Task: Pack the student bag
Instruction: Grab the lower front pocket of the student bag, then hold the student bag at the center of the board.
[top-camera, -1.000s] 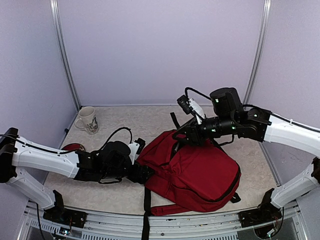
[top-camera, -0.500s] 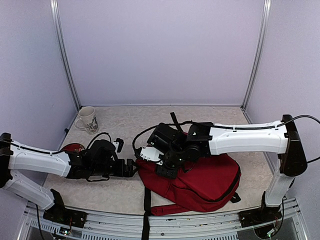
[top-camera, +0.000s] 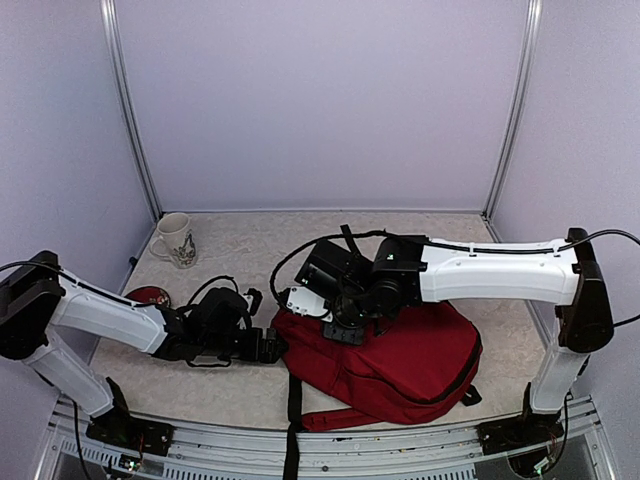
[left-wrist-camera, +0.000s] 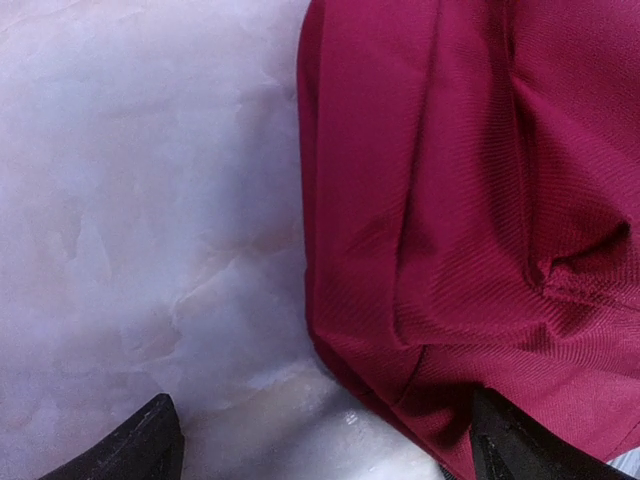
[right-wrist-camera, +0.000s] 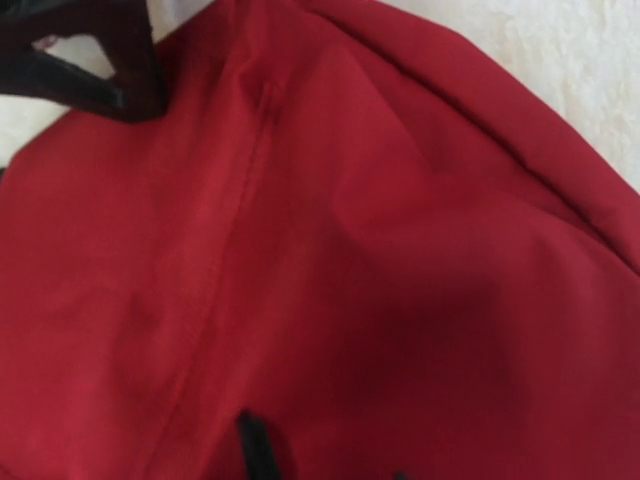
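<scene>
The left jaws stand spread wide, one fingertip (left-wrist-camera: 148, 442) over the bare table (left-wrist-camera: 130, 200) and the other at the hem of the student bag (left-wrist-camera: 450, 200), with nothing between them. Whether the right jaws are pinching fabric I cannot tell: their wrist view shows mostly red cloth pressed close, and from above they point down onto the bag's upper left corner. The bag lies flat on the table, right of centre toward the near edge, with a black strap (top-camera: 294, 420) trailing off the front. The step in hand looks like steadying the bag so it can be opened. To do it well, I judge the right jaws should take a firm ridge such as the seam (right-wrist-camera: 250, 170), since smooth cloth will slip and bunch, while the left jaws close on the hem as an anchor. The left arm (top-camera: 110, 320) lies low along the table, wrist level. The right arm (top-camera: 490, 272) reaches across from the right, forearm nearly level, wrist bent down over the bag
</scene>
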